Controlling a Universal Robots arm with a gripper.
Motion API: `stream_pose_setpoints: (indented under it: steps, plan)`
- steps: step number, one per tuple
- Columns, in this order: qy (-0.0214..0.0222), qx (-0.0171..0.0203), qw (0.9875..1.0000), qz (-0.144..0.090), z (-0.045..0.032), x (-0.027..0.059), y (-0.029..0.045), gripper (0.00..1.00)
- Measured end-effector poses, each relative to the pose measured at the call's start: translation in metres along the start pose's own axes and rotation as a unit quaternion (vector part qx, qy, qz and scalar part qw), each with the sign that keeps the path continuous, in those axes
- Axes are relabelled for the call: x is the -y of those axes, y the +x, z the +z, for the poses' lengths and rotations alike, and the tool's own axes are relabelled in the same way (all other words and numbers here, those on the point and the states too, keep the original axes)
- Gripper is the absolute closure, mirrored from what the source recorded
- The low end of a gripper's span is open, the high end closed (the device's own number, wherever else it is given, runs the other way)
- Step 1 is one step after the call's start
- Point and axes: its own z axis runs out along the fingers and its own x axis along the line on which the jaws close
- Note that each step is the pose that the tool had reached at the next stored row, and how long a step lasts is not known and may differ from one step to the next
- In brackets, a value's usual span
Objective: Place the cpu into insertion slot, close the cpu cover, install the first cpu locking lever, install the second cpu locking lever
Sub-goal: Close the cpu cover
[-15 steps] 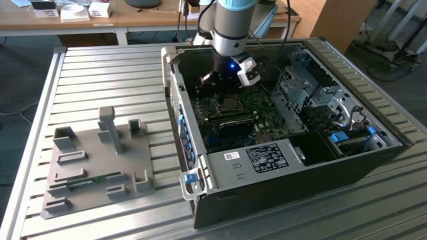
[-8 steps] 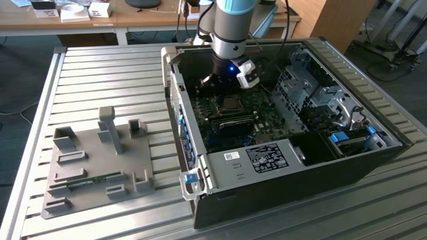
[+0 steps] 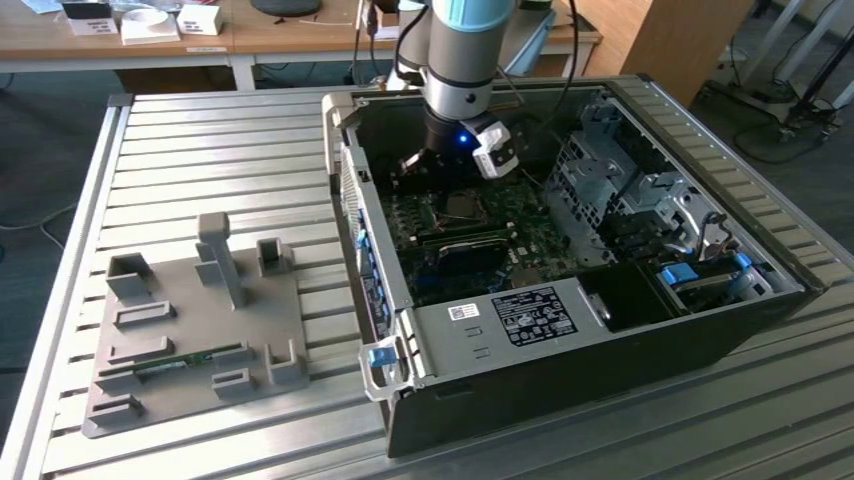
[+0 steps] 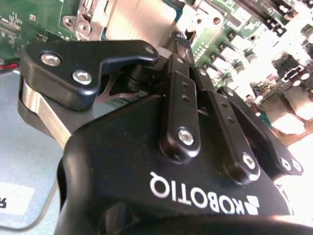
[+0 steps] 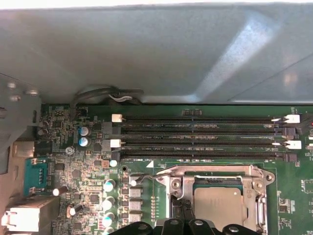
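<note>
Arm (image 3: 461,60) upright, wrist pointing straight down, gripper (image 4: 182,38) fingers (image 4: 180,88) drawn together

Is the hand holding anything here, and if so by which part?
No, it holds nothing. The hand is down at the rim of the cpu cover, which lies over the cpu.

Green motherboard (image 5: 293,196), silvery cpu cover (image 5: 215,171), dull grey cpu (image 5: 217,203).

The arm (image 3: 461,60) is seen reaching into the open computer case (image 3: 561,360) on the slatted bench (image 3: 200,160). The claw (image 3: 430,165) is held low over the motherboard (image 3: 534,235), near the insertion slot (image 3: 463,207). A grey fixture plate (image 3: 187,340) is spotted at the exterior view's left.
</note>
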Motion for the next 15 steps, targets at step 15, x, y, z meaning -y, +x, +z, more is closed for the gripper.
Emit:
stream_pose_setpoints:
  steps: [15]
  plan:
    - [0.0006, -0.0004, 1.0000, 0.000, 0.0056, 0.0007, 0.0005, 0.89]
